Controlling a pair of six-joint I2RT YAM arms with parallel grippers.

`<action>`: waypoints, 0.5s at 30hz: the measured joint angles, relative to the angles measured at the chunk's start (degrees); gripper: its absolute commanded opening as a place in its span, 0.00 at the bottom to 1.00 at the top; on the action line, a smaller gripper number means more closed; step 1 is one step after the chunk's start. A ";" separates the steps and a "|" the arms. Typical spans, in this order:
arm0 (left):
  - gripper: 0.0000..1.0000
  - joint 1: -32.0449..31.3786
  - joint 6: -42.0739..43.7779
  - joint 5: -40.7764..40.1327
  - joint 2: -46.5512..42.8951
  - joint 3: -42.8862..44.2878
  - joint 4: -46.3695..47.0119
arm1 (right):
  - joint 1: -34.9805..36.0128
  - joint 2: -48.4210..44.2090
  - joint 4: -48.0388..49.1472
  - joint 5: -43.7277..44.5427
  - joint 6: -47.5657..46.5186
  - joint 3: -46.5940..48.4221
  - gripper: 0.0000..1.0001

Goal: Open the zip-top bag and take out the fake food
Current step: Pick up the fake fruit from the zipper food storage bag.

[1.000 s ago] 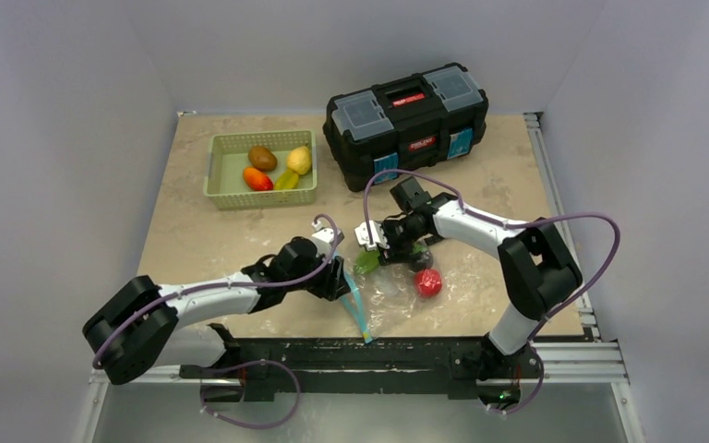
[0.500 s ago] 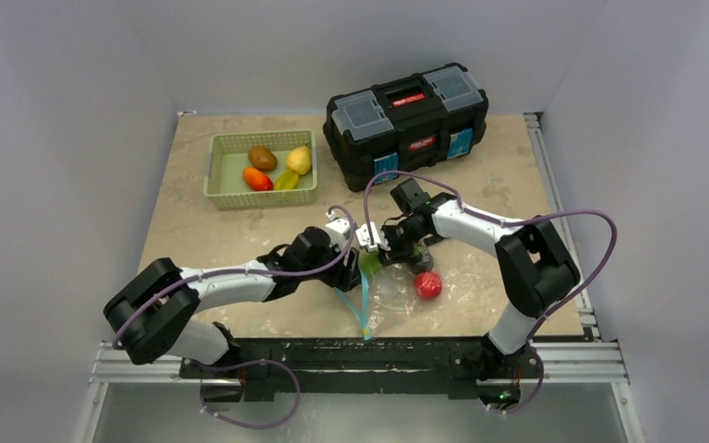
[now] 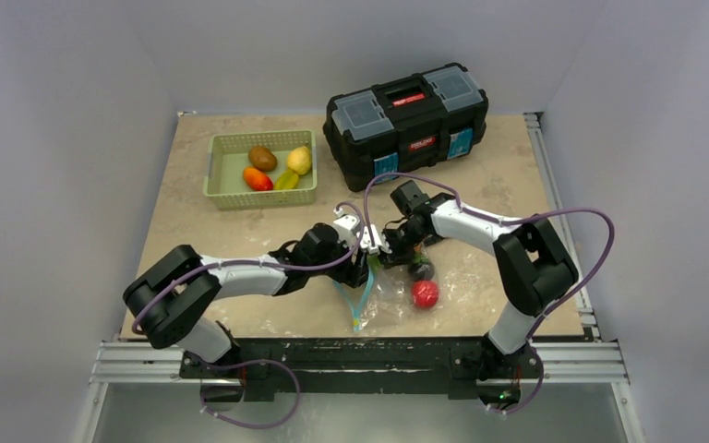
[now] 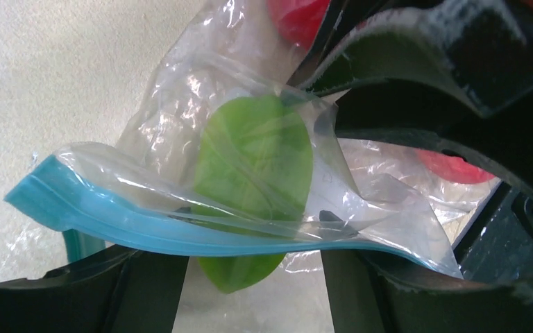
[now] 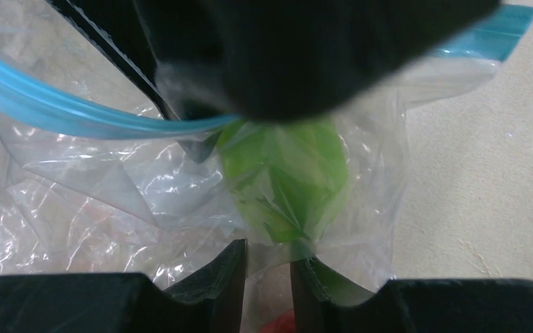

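The red labels on the black toolbox (image 3: 406, 111) are too small to read, while at the front of the surface (image 3: 203, 240) the zip-top bag (image 3: 383, 291), clear, crinkly and teal-edged, holds green and red fake food (image 4: 253, 173), the right hand (image 5: 269, 277) pinching its film and the left hand (image 4: 253, 277) standing apart at its strip.

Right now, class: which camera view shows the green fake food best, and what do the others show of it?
The left wrist view: the green fake food sits mid-frame, nearly whole through the zip-top bag. The right wrist view hides its top behind a dark blur; the top view shows only a green speck.
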 measured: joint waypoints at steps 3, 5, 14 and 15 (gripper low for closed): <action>0.67 -0.04 -0.37 0.33 1.60 0.59 1.18 | 0.00 0.22 -0.57 -0.09 -0.02 0.00 0.26; 0.67 -0.11 -0.59 0.61 2.86 1.01 1.81 | 0.09 0.22 -0.70 -0.35 0.00 0.04 0.25; 0.69 -0.46 -1.49 1.03 5.92 1.84 4.33 | -0.09 0.24 -0.76 -1.40 0.15 0.31 0.23; 0.69 -0.46 -1.57 1.01 5.97 1.84 4.46 | -0.11 0.24 -0.76 -1.49 0.15 0.31 0.22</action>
